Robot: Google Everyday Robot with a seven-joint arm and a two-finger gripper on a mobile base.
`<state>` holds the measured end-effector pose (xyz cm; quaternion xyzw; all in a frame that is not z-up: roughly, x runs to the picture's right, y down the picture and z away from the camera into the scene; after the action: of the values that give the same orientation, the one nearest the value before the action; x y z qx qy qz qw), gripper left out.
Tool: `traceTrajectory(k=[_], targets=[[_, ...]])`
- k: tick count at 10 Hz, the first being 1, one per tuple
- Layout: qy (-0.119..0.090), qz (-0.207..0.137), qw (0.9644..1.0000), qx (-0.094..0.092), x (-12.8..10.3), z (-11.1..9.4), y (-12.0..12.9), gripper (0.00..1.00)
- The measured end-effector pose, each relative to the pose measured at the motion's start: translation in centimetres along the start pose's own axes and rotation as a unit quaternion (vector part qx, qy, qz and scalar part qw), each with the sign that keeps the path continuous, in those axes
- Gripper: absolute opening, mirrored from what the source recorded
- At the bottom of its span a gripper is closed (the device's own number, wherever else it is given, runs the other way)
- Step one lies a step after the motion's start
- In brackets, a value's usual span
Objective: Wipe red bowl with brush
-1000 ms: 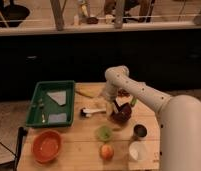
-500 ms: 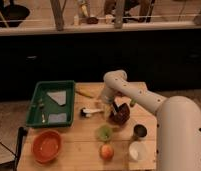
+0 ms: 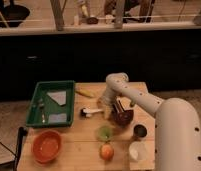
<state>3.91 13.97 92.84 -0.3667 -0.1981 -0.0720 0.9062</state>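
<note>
At the middle of the counter [image 3: 82,141], right of the green tray [image 3: 35,106]: red bowl [image 3: 125,119], dark maroon, glossy, upright, lying directly under and slightly right of the claw [image 3: 114,108], which hangs at its left rim. Claw state, clenched or released: cannot tell. Brush [image 3: 92,111], white-handled, flat on the counter just left of the claw.

The wooden table [image 3: 78,134] bears a green tray [image 3: 50,102] along its left edge and an orange bowl [image 3: 46,146] front-left. The gripper [image 3: 116,107] is at the red bowl [image 3: 125,119], mid-table.
</note>
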Motion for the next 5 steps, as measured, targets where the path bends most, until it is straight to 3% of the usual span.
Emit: traceTrajectory(k=[2,5], targets=[[0.002,0.000,1.0000,-0.001,0.12,-0.58,0.05,0.03],[0.003,-0.001,1.0000,-0.006,0.20,-0.67,0.48,0.00]])
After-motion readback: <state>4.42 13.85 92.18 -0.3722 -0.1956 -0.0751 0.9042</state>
